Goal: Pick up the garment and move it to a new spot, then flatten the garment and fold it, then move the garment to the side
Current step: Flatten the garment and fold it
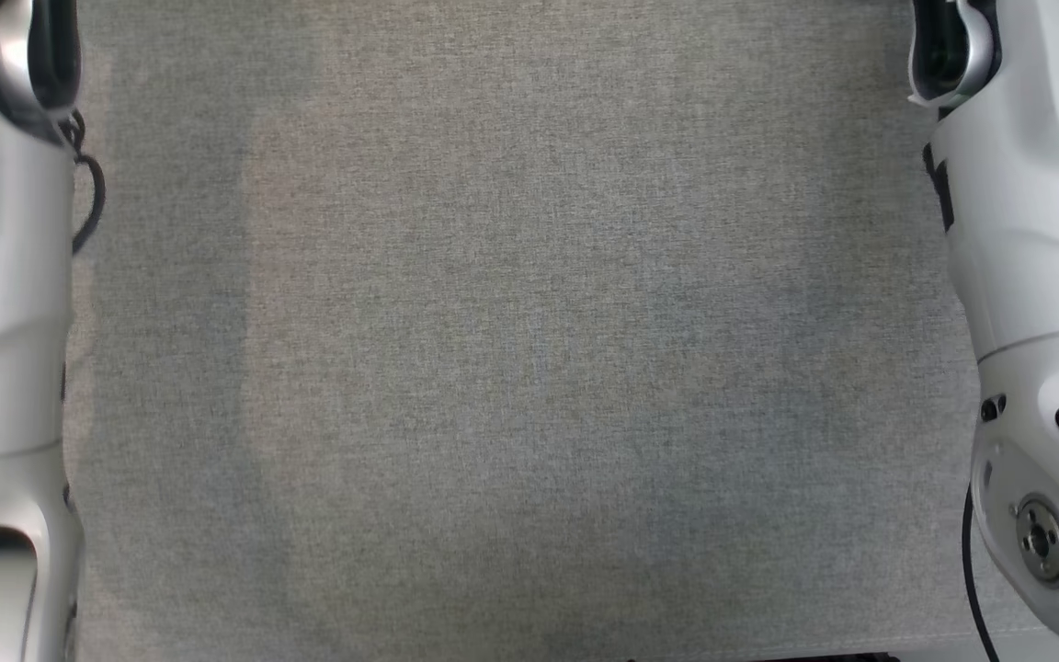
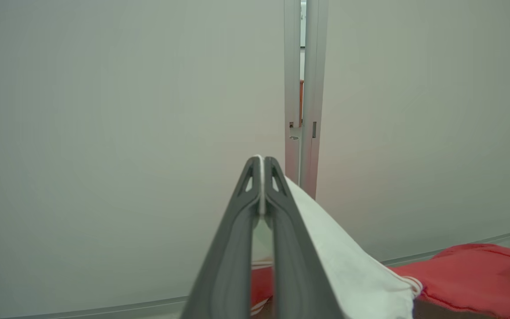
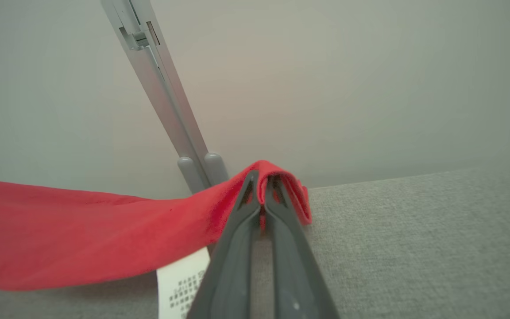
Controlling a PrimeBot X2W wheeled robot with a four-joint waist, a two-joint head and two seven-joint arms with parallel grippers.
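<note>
1. Now, the head view: a grey surface (image 1: 529,331) spreads between the left forearm (image 1: 1,276) at the left edge and the right forearm (image 1: 1035,230) at the right edge.
2. Left wrist view: the left gripper (image 2: 261,161) is pinched tight on a white fold of the garment (image 2: 348,261). That fold slopes down to the right, where the red part lies low, in front of a pale wall (image 2: 104,133) and a grey post (image 2: 306,88).
3. Right wrist view: the right gripper (image 3: 263,177) is clamped on a folded red edge of the garment, held above the surface. The red cloth stretches away to the left, with a white label (image 3: 184,283) hanging beneath it.
</note>
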